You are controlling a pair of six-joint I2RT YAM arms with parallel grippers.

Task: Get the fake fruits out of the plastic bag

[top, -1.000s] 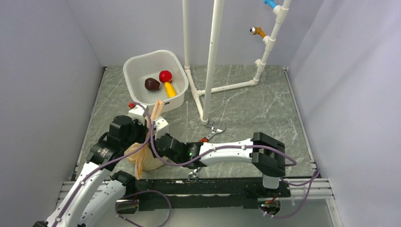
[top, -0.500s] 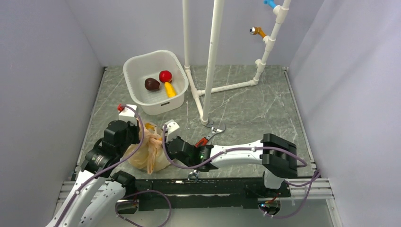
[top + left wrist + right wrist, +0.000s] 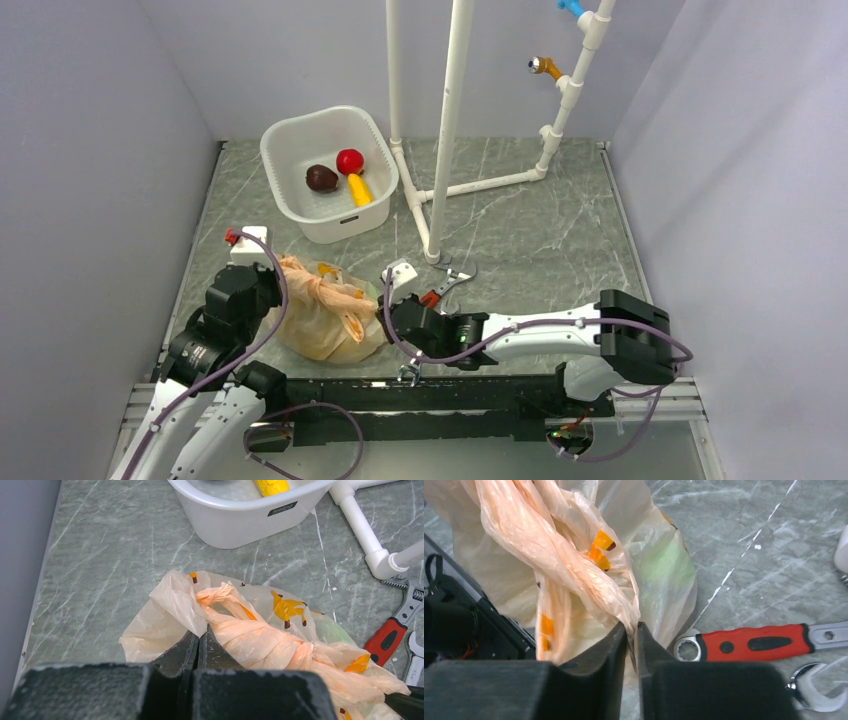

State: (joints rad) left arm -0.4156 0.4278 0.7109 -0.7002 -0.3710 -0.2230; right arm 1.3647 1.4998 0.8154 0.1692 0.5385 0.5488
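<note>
Both L end effector (image 3: 199, 636) & R end effector (image 3: 632, 628) pinch plastic bag (image 3: 167, 600); tub label (image 3: 285, 508) reads "feeling".

The plastic bag (image 3: 318, 322) lies before the tub (image 3: 338, 224), wrenches (image 3: 450, 280) to its right.

thin crinkly translucent plastic bag (image 3: 260, 640); smooth glossy white plastic tub (image 3: 235, 525)

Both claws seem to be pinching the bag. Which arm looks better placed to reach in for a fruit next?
Probably the right: the right gripper pinches the bag beside a green shape showing through it; the left gripper holds the far side.
</note>
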